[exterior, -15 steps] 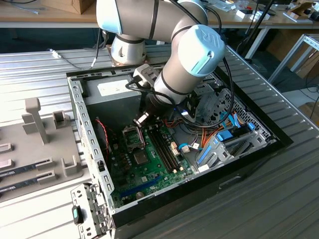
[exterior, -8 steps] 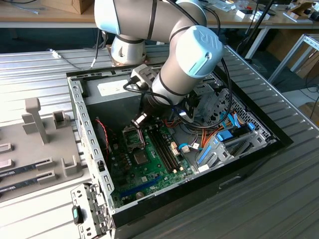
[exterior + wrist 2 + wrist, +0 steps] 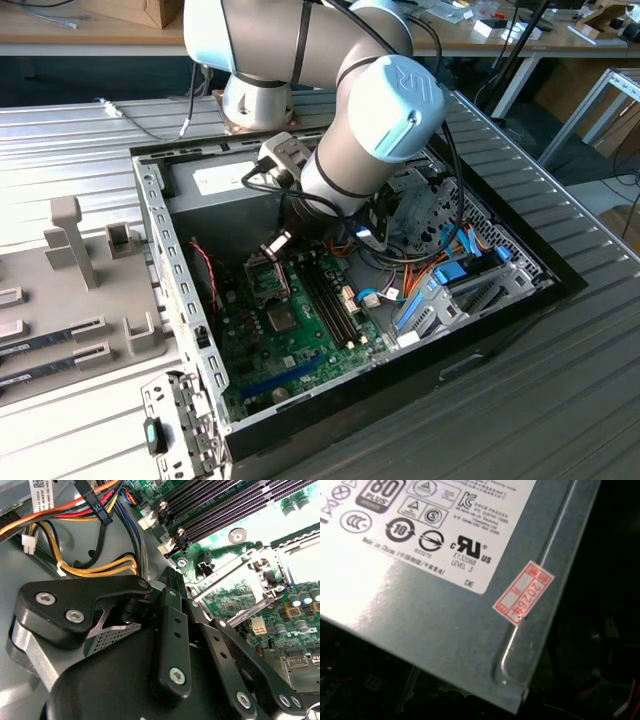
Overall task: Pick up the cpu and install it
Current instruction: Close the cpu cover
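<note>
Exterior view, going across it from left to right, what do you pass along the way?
Grey fixture tray with upright posts → perforated metal side wall of the computer case → open CPU socket → black memory slots → blue plastic drive bracket → ribbed metal table surface.

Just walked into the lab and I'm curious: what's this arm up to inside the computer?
A robot arm is reaching down into an open desktop computer case on a ribbed metal table. Its gripper hangs just above the motherboard, close to the open CPU socket beside the memory slots. Whether the jaws hold anything can't be told. The grey power supply sits alongside.
</note>
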